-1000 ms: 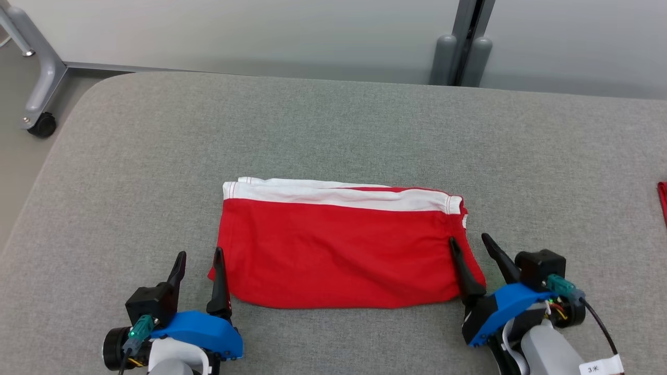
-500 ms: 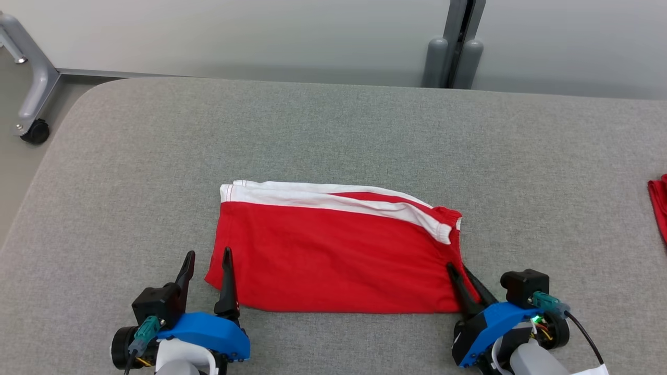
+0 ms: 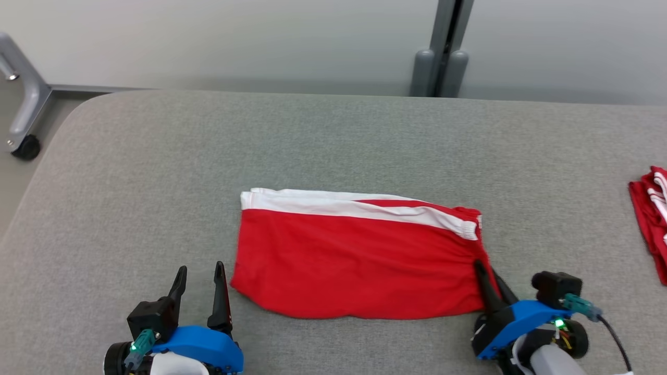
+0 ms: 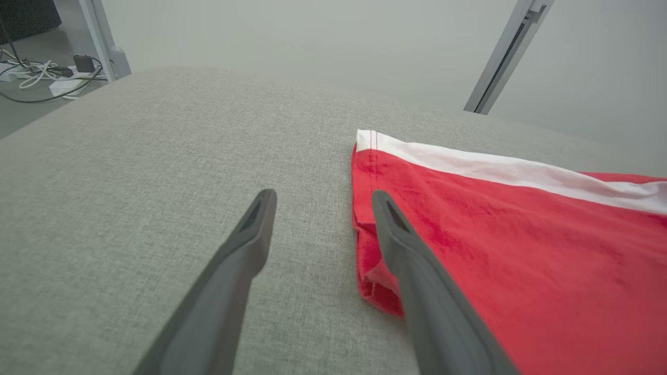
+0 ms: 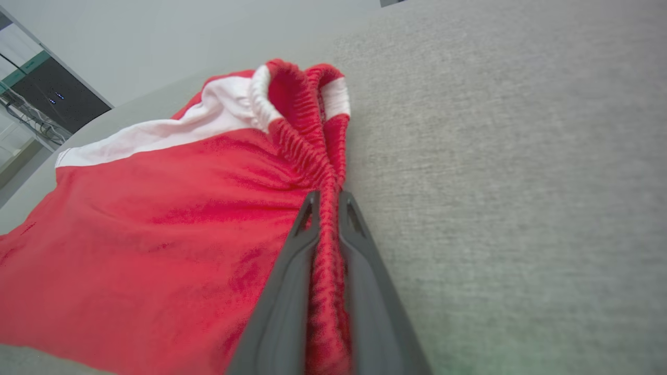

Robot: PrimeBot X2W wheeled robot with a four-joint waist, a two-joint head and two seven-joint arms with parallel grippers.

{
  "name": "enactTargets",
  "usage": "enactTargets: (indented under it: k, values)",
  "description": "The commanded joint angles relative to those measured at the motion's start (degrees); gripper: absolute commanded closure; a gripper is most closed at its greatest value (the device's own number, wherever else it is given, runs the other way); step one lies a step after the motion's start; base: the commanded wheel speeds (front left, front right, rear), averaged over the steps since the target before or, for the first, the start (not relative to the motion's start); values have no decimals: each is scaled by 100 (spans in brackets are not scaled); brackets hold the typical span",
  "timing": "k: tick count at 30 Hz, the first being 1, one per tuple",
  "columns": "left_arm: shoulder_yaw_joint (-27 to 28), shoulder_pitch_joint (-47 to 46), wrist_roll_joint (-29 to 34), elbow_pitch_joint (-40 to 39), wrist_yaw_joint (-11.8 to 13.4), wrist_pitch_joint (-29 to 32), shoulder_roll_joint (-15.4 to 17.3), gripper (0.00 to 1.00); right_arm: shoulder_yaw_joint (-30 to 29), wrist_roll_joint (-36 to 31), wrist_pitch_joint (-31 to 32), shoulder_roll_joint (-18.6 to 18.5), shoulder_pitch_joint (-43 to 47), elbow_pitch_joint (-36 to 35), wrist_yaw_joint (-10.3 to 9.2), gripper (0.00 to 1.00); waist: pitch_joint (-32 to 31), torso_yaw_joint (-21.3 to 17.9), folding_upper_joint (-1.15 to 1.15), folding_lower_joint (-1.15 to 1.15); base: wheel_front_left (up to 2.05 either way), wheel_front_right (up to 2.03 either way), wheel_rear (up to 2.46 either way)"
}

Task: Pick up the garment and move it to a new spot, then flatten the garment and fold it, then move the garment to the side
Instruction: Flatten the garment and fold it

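Note:
The garment (image 3: 359, 255) is a pair of red shorts with a white side stripe, lying folded flat on the grey table (image 3: 333, 140). My right gripper (image 3: 487, 271) is shut on the elastic waistband at the garment's right edge; the right wrist view shows the gathered red band (image 5: 325, 208) pinched between both fingers. My left gripper (image 3: 200, 273) stands open just left of the garment's near left corner. In the left wrist view its right finger (image 4: 411, 250) lies over that corner of the garment (image 4: 521, 234), and its left finger rests over bare table.
Another red and white cloth (image 3: 651, 219) lies at the table's right edge. A grey post (image 3: 440, 47) stands behind the table and a wheeled frame leg (image 3: 23, 120) at the far left. The table's rounded left corner is well beyond my left arm.
My right gripper has shut on the garment's right edge, bunching the waistband and pulling the cloth a little to the right. The camera has shifted. My left gripper stays open.

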Motion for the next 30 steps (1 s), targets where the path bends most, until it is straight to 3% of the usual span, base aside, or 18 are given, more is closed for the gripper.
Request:
enactTargets:
  k: [1,6,10,15,22,30]
  values:
    - [-15,28,27,-9,-8,-23,-6,0,-99,-25,3,-83,83,-40,-8,100,-79,-93,0,0,0,0,0]
    - [-108,69,-11,9,-47,-23,-6,0,-543,-220,1,-259,88,-109,-6,100,-160,-303,0,0,0,0,0]
    - [-232,60,-78,46,-23,-23,-3,0,-526,-296,1,-220,-95,-323,-4,100,-188,-370,0,0,0,0,0]
    - [-377,72,-212,75,-31,-23,-2,0,86,-39,2,-73,-193,-864,-4,100,-197,-281,0,0,0,0,0]
    - [-564,95,-286,102,-3,-23,-4,0,1438,908,47,-32,-294,-1296,-4,100,-251,208,0,0,0,0,0]
    - [-671,177,-329,150,11,-23,-5,0,2095,1257,37,-36,-603,-817,-4,100,-261,905,0,0,0,0,0]
